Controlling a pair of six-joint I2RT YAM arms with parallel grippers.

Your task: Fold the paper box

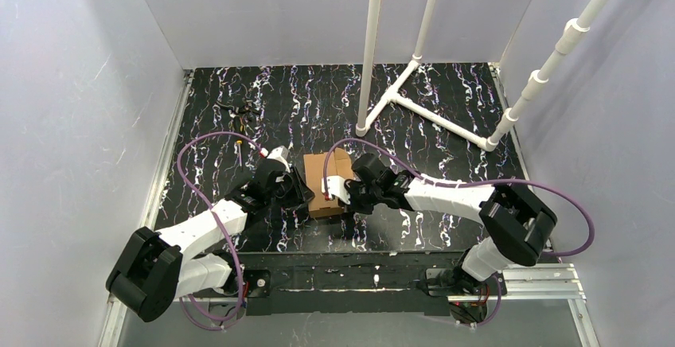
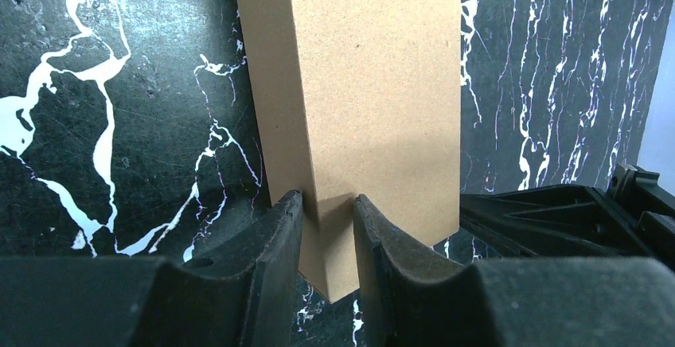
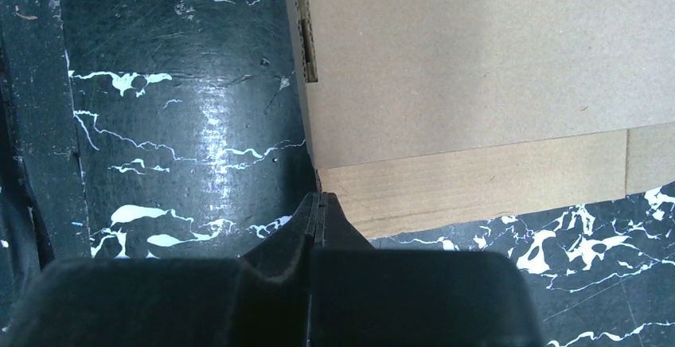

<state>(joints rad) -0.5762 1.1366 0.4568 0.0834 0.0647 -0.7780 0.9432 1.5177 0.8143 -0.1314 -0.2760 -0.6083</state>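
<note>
Now: paper box (image 1: 328,178) caught between both arms

We see the box sitting on the black, white-veined desk (image 1: 302,108), about midway across and nearer the front edge than the back. Our left arm (image 1: 203,228) reaches it from the left and our right arm (image 1: 446,196) from the right, so the box lies between the two wrists.

From the left wrist, the left jaws pinch a folded edge of the box. One side presses on each face of that corner, with the cardboard wedged in the narrow gap. The rest of the plain brown box stretches away from them.

From the right wrist, the right jaws are pressed together with nothing between them. Their tip sits at a corner of the box, where a large panel meets a paler flap (image 3: 477,184) lying low toward the desk. We cannot tell whether the tip touches the cardboard.
</note>
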